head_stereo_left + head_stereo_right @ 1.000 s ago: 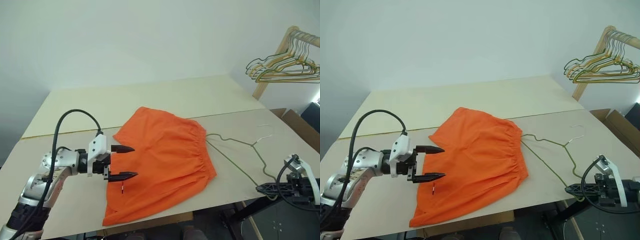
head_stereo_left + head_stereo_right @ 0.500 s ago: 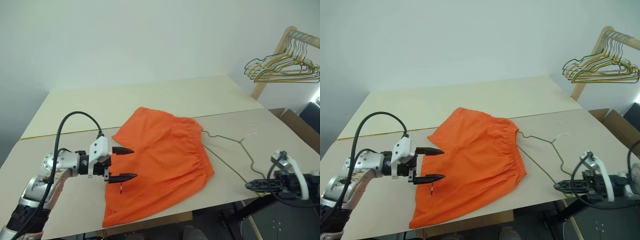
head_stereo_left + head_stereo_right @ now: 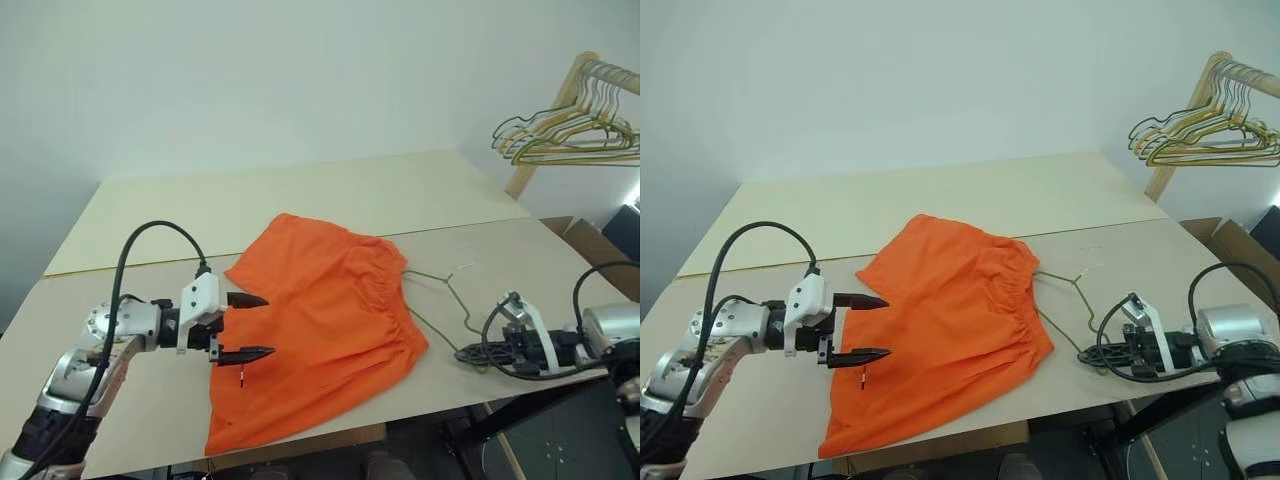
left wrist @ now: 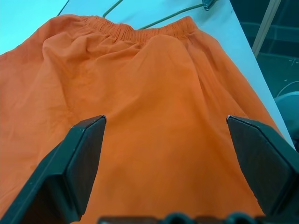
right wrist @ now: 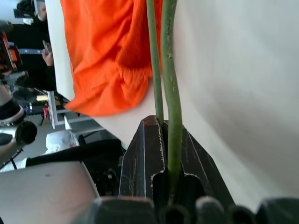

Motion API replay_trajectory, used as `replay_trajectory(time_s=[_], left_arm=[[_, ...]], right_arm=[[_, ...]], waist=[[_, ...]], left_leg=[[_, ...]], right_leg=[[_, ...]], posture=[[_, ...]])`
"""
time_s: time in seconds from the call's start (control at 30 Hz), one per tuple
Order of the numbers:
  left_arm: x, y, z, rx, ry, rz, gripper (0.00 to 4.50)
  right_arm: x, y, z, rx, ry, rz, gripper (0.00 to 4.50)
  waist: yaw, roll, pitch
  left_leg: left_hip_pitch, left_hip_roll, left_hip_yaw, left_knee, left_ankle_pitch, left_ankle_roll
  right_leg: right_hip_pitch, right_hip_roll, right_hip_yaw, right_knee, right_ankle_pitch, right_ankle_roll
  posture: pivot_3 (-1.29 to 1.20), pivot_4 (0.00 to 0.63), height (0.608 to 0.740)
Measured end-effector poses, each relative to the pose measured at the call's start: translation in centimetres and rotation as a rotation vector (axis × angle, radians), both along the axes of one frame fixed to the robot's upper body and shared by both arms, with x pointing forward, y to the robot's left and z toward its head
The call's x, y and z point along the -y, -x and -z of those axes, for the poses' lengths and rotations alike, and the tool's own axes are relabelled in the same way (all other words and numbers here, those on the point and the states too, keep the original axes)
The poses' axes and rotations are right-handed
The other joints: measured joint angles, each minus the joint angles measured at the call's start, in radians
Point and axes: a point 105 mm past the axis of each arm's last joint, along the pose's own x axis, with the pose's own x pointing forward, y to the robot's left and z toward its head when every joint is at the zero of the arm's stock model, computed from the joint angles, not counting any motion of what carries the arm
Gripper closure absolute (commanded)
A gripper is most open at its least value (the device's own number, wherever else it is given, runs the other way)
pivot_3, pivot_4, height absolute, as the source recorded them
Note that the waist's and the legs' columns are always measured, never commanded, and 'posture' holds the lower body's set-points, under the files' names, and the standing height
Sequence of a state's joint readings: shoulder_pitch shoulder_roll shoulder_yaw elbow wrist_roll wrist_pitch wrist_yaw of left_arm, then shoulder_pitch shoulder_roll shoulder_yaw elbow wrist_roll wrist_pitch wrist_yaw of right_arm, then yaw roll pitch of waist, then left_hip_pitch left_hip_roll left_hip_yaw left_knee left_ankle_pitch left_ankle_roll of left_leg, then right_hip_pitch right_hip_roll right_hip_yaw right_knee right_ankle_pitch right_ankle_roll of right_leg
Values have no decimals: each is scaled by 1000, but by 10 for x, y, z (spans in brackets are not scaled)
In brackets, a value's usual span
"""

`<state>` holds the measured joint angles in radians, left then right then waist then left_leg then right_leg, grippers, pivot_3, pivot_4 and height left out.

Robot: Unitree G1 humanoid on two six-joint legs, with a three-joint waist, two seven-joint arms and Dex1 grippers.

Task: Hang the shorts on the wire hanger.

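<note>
Right gripper (image 3: 1087,355) is clamped on the wire hanger (image 3: 1072,281) near the counter's (image 3: 940,205) front edge; I see the wire running between its closed fingers toward the shorts (image 3: 940,335). Left gripper (image 3: 872,327) hangs spread wide over the leg end of the shorts, which lie flat mid-counter, waistband beside the hanger.

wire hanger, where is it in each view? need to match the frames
Left eye: wire hanger lower right, between the shorts and the right tool.
Right eye: lower right, same spot.
Left wrist: green wire beyond the waistband.
Right wrist: two wire strands clamped in the tool.
Shared landmark: the shorts' gathered waistband.
</note>
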<state>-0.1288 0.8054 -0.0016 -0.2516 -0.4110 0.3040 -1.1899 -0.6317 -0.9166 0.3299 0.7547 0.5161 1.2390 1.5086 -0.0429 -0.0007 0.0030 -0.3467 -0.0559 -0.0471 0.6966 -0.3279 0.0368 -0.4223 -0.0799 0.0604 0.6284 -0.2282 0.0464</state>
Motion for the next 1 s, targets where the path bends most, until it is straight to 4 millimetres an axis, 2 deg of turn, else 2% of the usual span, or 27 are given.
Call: replay_trajectory(time_s=[0.13,0.37,0.73,0.87,1.0], left_arm=[[0,2,2,-6,-1,0,24],[0,2,2,-2,-3,-7,24],[1,0,1,6,-3,-15,24],[1,0,2,9,-8,-17,24],[1,0,2,11,-4,-21,24]], right_arm=[[1,-4,2,16,5,-2,4500],[-8,-8,6,14,-8,-26,4500],[-14,-33,8,122,-35,41,4500],[-13,-45,5,252,-3,34,4500],[-11,-57,-1,471,81,-12,4500]], waist=[[9,0,0],[18,0,0],[20,0,0],[19,0,0],[18,0,0]], left_leg=[[-1,0,-1,0,0,0],[-1,-1,-1,0,0,0],[-1,-1,-1,0,3,-4],[-1,-1,-1,0,2,-4],[-1,-1,-1,0,3,-5]], right_leg=[[-1,-1,-1,0,0,0],[-1,-1,-1,1,0,0],[-1,-1,-1,0,0,0],[-1,-1,-1,1,0,0],[-1,-1,-1,1,0,0]], posture=[[-16,0,740],[-14,0,740],[-16,0,740],[-14,0,740],[-20,0,740]])
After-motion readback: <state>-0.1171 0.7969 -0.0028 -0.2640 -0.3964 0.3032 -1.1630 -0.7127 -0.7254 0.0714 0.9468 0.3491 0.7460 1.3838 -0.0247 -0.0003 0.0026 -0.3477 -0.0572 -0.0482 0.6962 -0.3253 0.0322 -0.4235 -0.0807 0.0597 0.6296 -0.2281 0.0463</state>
